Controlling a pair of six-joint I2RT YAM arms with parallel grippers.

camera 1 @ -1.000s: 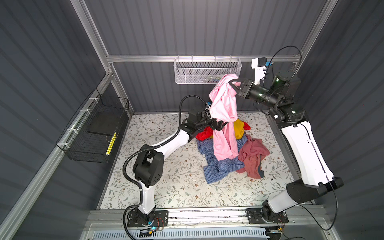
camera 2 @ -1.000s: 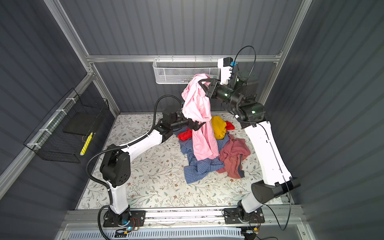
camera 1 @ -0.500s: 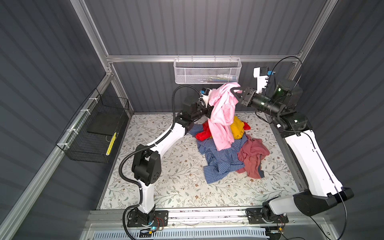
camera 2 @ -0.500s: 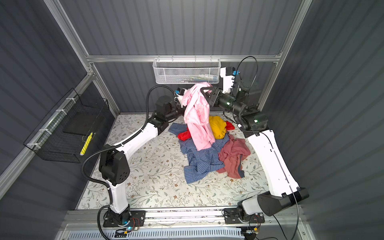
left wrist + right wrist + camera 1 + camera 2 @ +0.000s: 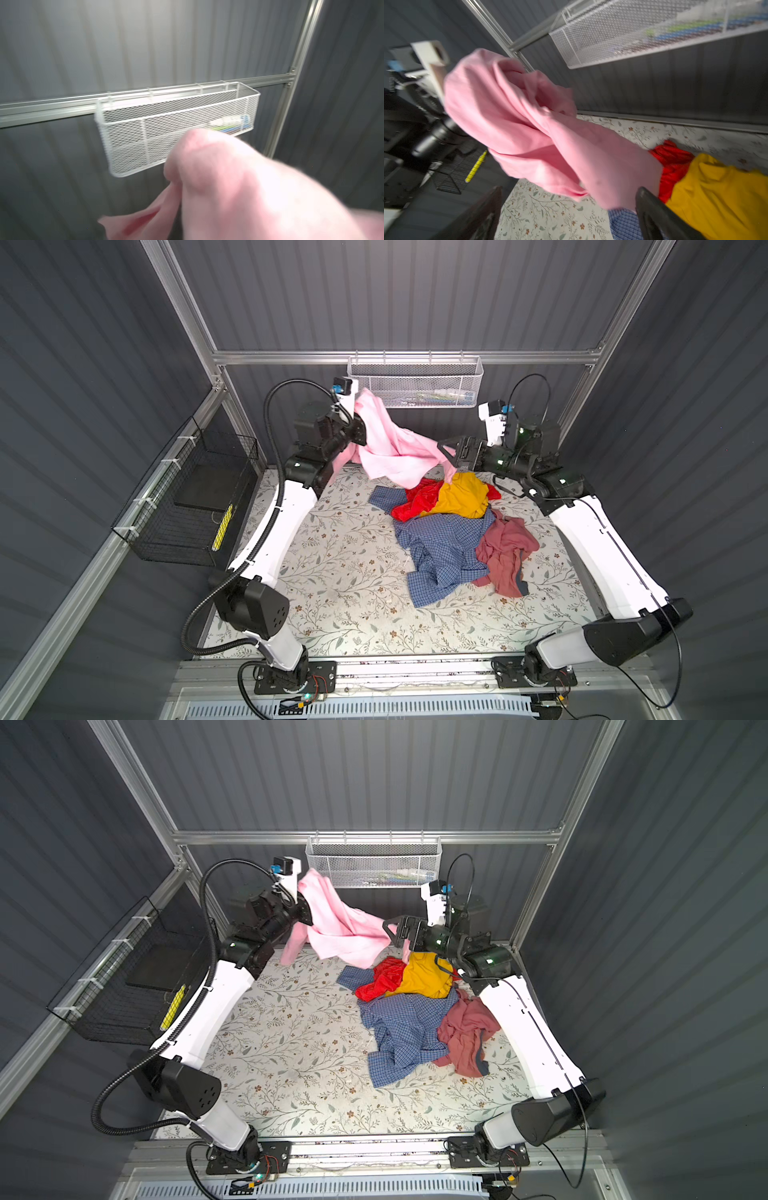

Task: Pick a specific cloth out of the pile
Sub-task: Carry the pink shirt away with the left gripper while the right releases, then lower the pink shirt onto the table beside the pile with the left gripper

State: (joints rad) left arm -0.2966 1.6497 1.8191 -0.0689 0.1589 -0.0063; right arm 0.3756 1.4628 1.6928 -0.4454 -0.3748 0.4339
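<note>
The cloth is light pink and hangs in the air at the back. My left gripper is shut on its upper end, high at the back left, with its fingers hidden under the fabric. The cloth sags rightward toward my right gripper, which is open. Its trailing end lies loose between the spread fingers. Below on the table is the pile: a shiny red piece, a mustard one, a blue checked shirt and a dusty-rose piece.
A white mesh basket hangs on the back rail just above and behind the cloth. A black wire basket is fixed to the left wall. The floral table cover spreads left and in front of the pile.
My left gripper shut on the cloth and carried it up and to the back left. My right gripper opened, let go of the cloth and dropped straight down.
</note>
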